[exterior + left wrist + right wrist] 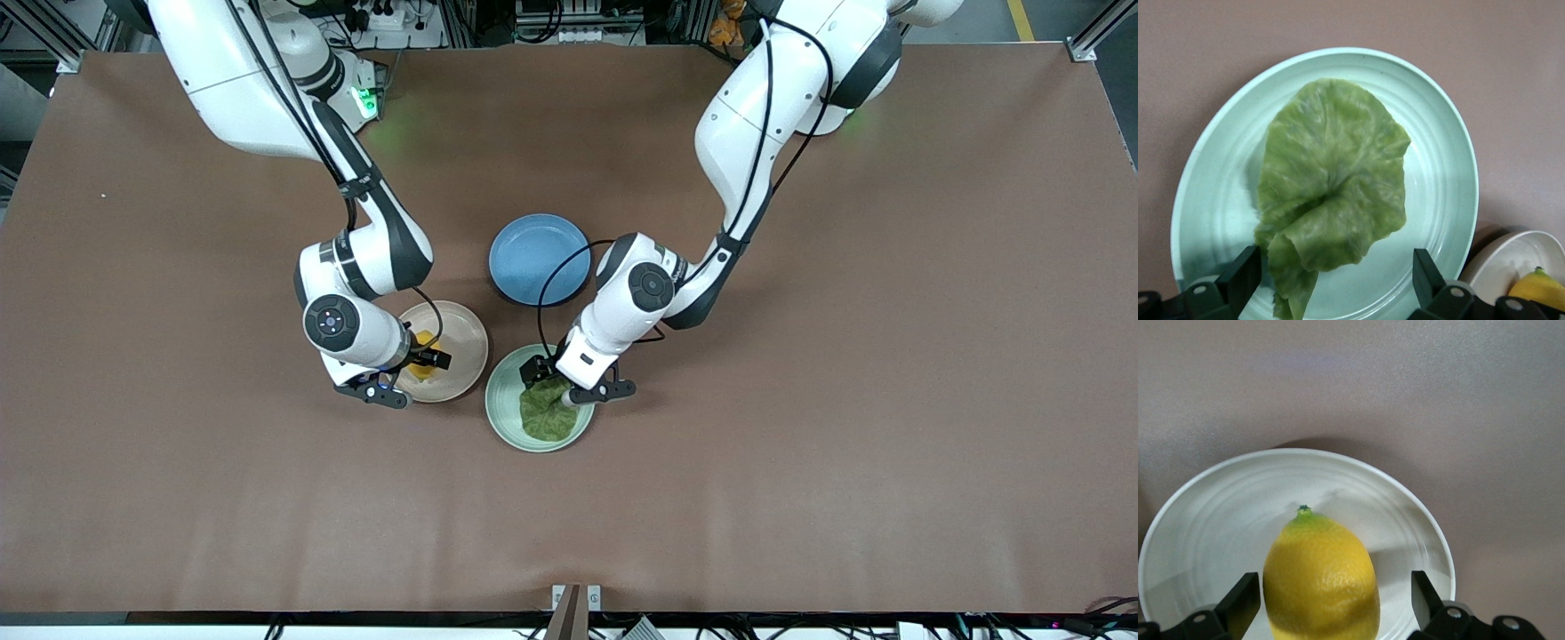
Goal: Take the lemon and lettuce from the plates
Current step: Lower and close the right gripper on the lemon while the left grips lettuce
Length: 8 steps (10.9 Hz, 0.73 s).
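Right wrist view: right gripper (1329,603) open, straddling lemon (1321,577) on beige plate (1205,513); off-centre closure may roll lemon. Left gripper (1331,280) open around lettuce (1331,187) on mint plate (1438,153); limp leaf may slip.

Both arms: glossy white shells, dark grey/black bands at the joints. Black cables run along the outside of each arm, strapped on near the forearm, with a loose loop hanging by each wrist. Wrist housing on each has a round dark cap; the right arm's cap shows a small blue-lit ring at its centre. Green status light glows near the right arm's base. Left gripper (551,384) and right gripper (416,369) are black, each with a black bracket sticking out at the side. In the wrist views the fingers (1239,279) are matt black and wedge-shaped, mounted on black blocks with round silver screw heads; same on the right (1239,600).
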{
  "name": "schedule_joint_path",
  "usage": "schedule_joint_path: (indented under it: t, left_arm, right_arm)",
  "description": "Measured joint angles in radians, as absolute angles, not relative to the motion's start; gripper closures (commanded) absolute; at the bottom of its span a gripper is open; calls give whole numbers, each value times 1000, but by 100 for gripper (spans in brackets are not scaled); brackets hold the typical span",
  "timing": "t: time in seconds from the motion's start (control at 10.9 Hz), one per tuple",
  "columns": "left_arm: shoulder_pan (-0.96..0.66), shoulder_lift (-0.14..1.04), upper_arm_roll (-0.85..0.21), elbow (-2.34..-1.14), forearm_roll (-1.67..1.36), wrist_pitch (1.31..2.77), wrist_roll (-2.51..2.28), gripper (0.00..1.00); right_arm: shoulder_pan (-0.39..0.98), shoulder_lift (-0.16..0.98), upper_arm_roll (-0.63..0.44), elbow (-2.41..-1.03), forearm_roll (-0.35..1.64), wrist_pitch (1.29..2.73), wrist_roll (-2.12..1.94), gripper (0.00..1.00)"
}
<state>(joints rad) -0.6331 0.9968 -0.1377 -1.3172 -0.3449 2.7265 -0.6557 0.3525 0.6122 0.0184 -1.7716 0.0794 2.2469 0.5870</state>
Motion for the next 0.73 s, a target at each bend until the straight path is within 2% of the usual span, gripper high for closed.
schedule_joint_path:
  t: [0.18,0.27,0.37,0.46,0.55,0.73]
  left_arm:
    - [-633,998,-138,-1317,-345,2728,-668,30]
    - [-633,998,-138,-1317,-345,2728,-672,33]
    - [-633,998,-137,-1316,-345,2728,-674,44]
    - [-633,998,-136,-1316,-345,2728,-675,48]
    - [-633,998,-135,-1316,-345,2728,-675,51]
    - [-632,998,-133,-1316,-345,2729,-675,68]
  right_arm:
    - [353,612,18,-1772,79,2246,588,0]
    - [352,612,17,-1772,79,2246,589,0]
    - [352,612,15,-1772,79,2246,590,7]
    - [352,612,15,-1772,79,2246,590,33]
    - [353,612,16,-1772,79,2246,590,45]
    - [356,612,16,-1770,79,2250,590,51]
